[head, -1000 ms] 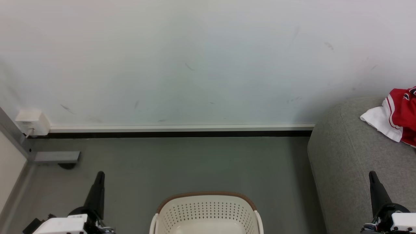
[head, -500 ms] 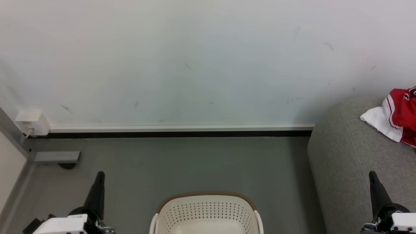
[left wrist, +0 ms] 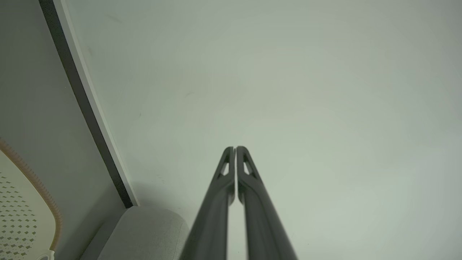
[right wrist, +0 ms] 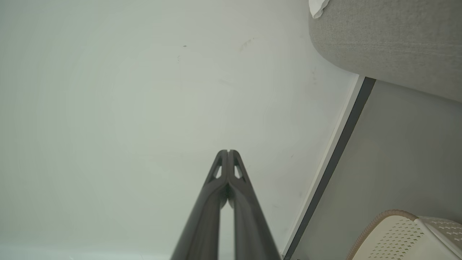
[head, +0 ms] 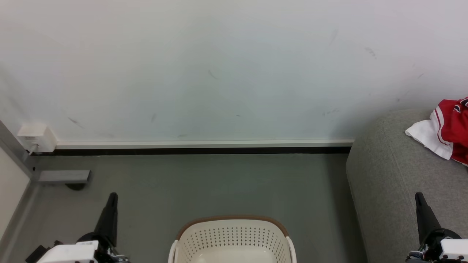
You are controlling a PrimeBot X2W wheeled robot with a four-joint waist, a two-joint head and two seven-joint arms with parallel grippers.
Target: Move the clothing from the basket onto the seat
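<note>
A: Head view. The basket (head: 232, 233) sits on the floor (head: 219, 182) at six o'clock, with only its far half inside the picture. What I can see of its inside is bare perforated plastic, no red in there.

B: The red is over at three o'clock. The clothing (head: 451, 131), red with a white panel spilling toward nine, lies crumpled on top of the seat (head: 387, 171). It's right at the frame's edge, so part of the pile is cut off.

A: So the carry looks done for that lot. Hands?

B: The left hand (head: 113, 196) is at seven o'clock, fingers pressed together, nothing between them. The right hand (head: 417, 195) is at five o'clock, in front of the seat's flank, also closed on nothing. Both wrist views agree: two dark fingers meeting at the tips, pointed at the pale wall (head: 219, 73).

A: Neither one touching fabric or basket, then.

B: Correct, well apart from both. My read is that the task is at or near its end. The one doubt is the basket's near half, hidden below the bottom edge. A garment could be lying there and I cannot tell.

A: If it's bare, nothing is left to do. If not, it's one more reach down at six o'clock and a lift across to three.
</note>
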